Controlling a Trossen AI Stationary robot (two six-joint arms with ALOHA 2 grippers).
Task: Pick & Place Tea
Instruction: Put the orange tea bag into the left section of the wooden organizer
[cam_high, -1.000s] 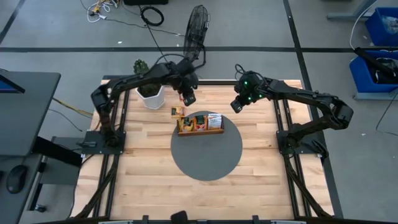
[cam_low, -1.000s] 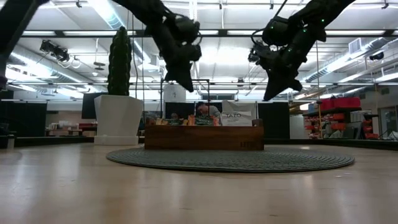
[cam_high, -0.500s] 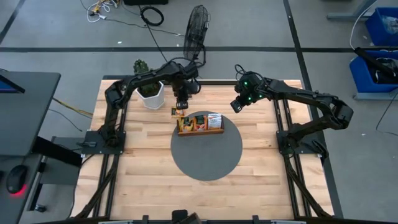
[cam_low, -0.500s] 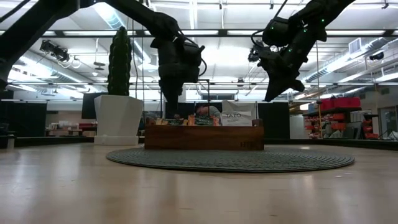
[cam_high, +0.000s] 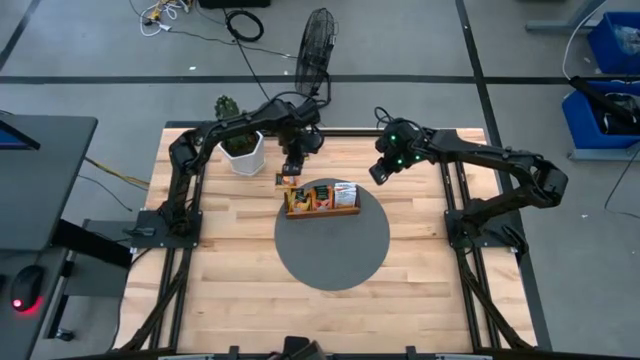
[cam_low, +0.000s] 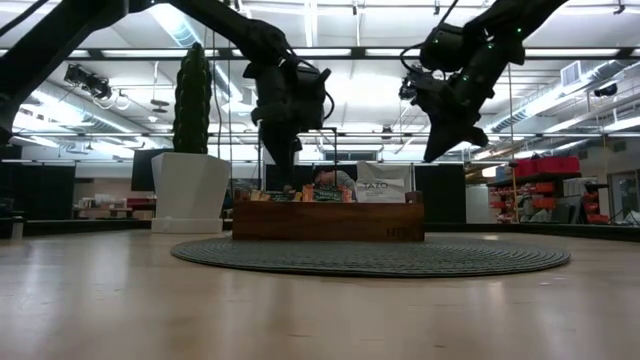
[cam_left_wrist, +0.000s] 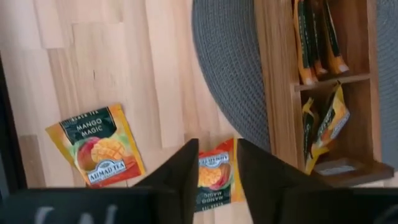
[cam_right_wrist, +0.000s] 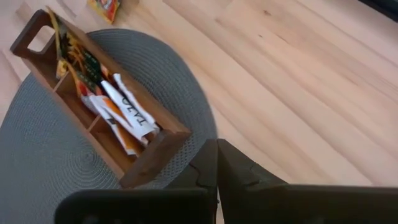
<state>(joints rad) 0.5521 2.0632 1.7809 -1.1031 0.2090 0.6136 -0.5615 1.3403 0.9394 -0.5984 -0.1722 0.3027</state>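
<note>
The left gripper (cam_left_wrist: 214, 163), jaws parted, hangs over two tea sachets (cam_left_wrist: 95, 147) lying on the table (cam_high: 230, 280) beside the wooden tray (cam_high: 322, 209). The right gripper (cam_right_wrist: 217, 163) hovers closed, empty.

Lower sachet (cam_left_wrist: 214, 178) partly behind left pincer (cam_left_wrist: 214, 163) fingers; wooden tray (cam_left_wrist: 277, 93) cut off by frame edge

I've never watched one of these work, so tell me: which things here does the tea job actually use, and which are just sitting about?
Part of the job:
- two loose tea sachets on the table
- sachets in the wooden tray
- left gripper, open over one sachet
- right gripper, shut, waiting

Just sitting about:
- round grey mat
- potted plant
- fan
</note>
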